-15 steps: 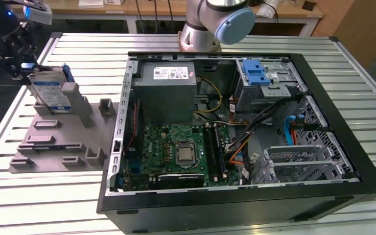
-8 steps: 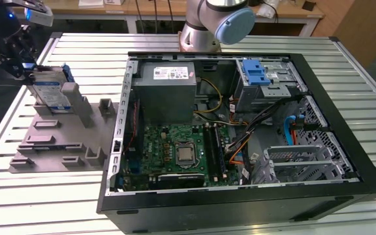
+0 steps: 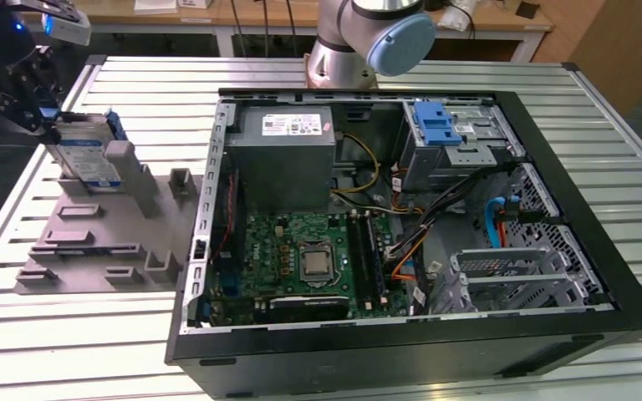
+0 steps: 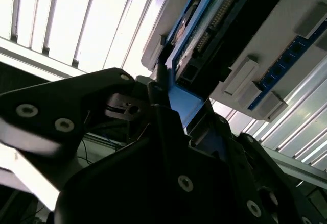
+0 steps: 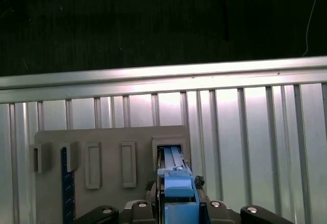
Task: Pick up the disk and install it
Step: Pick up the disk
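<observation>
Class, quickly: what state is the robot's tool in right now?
Tool: closed on the disk, which is upright at the grey holder.

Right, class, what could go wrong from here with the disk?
The gripper meets the disk at its blue frame edge, so it might twist or slip. It stands in a slot of the grey holder; a skewed pull could jam it. Cables in the open computer case could snag it.

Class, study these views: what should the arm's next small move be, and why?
Probably a short straight lift. The gripper has its jaws seemingly closed on the disk, which stands upright in a slot of the grey holder, outside the open computer case.
</observation>
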You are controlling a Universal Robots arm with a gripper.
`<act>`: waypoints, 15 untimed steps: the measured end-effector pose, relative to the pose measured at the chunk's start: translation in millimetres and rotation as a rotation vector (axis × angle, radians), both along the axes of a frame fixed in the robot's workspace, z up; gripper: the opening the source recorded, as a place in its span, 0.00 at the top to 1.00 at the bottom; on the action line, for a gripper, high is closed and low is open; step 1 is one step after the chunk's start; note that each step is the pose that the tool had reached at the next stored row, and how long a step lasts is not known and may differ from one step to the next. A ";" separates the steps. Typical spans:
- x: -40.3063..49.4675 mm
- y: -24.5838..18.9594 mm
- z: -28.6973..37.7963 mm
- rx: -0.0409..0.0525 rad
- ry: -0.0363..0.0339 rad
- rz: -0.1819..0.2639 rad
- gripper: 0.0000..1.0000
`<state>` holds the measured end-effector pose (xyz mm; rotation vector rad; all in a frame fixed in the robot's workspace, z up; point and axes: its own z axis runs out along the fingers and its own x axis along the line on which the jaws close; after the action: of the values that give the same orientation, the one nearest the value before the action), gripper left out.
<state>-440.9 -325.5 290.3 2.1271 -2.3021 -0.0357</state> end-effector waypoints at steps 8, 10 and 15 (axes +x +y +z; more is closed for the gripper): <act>-0.1 -0.7 -0.1 0.0000 -0.0001 0.020 0.63; -0.8 -1.2 -0.1 0.0001 0.0000 0.036 0.63; -1.1 -2.8 0.0 0.0000 0.0000 0.051 0.63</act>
<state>-442.0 -328.3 290.3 2.1844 -2.2470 -0.0354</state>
